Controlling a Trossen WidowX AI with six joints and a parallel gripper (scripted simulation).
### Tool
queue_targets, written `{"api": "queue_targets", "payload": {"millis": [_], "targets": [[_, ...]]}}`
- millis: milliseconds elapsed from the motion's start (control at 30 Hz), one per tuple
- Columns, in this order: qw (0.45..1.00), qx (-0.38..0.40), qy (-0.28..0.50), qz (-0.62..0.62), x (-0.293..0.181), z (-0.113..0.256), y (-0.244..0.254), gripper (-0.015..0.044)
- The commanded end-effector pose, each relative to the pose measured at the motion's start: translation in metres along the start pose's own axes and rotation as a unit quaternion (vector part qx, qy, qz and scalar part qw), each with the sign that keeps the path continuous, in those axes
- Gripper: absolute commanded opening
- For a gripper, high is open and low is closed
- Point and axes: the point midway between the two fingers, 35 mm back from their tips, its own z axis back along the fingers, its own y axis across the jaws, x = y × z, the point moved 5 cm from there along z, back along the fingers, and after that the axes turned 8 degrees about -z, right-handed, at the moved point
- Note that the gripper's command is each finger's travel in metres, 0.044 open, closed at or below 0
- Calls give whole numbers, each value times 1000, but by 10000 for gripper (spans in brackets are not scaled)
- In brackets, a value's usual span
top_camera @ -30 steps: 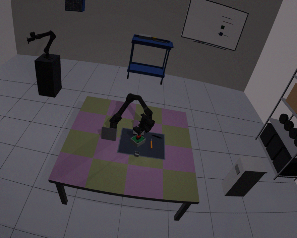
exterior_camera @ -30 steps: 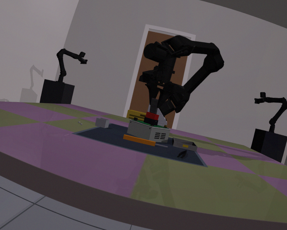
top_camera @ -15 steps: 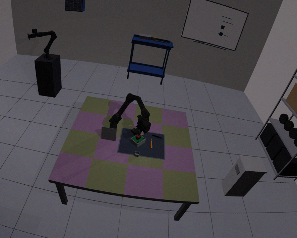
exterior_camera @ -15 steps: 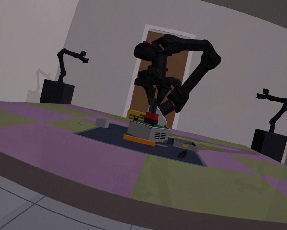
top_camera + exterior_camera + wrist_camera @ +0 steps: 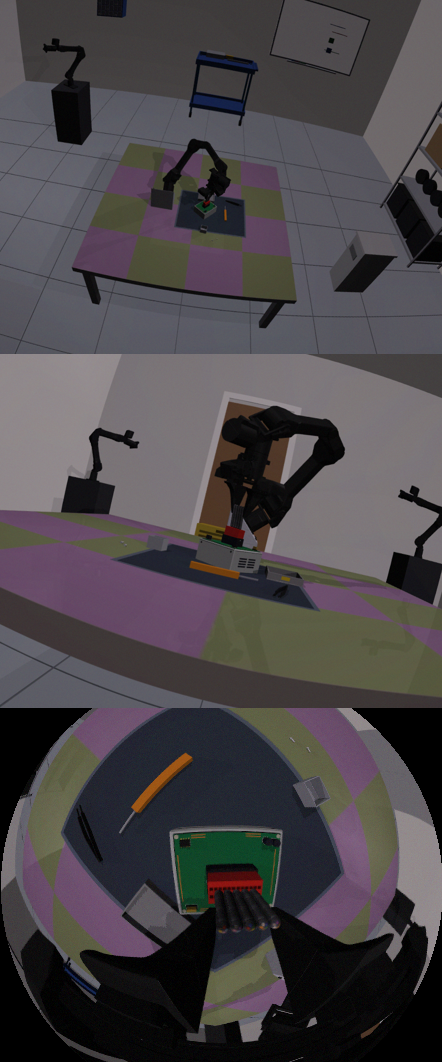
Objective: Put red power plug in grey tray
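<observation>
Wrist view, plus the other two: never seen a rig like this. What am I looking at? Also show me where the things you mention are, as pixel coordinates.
The machine is one black jointed arm [image 5: 199, 144] [image 5: 313, 427] ending in a two-fingered pincer [image 5: 207, 199] [image 5: 242, 510] [image 5: 242, 914].

The top view looks down from high up; the exterior view looks across the table from low at its edge; the wrist view looks past the fingers.

On a dark blue mat [image 5: 236, 226] [image 5: 176, 560] [image 5: 225, 768] lie a pale box with a green circuit board [image 5: 211, 207] [image 5: 218, 543] [image 5: 192, 868], an orange-handled screwdriver [image 5: 225, 215] [image 5: 213, 570] [image 5: 160, 783], and a slim black two-pronged tool [image 5: 233, 202] [image 5: 281, 591] [image 5: 90, 833]. A shallow grey tray [image 5: 273, 576] [image 5: 155, 909] is beside the box.

The pincer is closed on the dark cables of the red plug [image 5: 206, 203] [image 5: 235, 532] [image 5: 235, 881], which is still at its black socket.
</observation>
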Motion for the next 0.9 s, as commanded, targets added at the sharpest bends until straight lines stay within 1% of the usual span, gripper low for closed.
{"api": "queue_targets", "payload": {"millis": [0, 167, 533, 800, 867], "targets": [[1000, -5, -15, 2, -1, 12, 2, 0], [998, 56, -7, 3, 2, 11, -15, 0], [998, 56, -6, 2, 2, 21, -16, 0], [998, 57, -6, 3, 2, -5, -13, 0], [998, 57, -6, 3, 2, -5, -13, 53]]}}
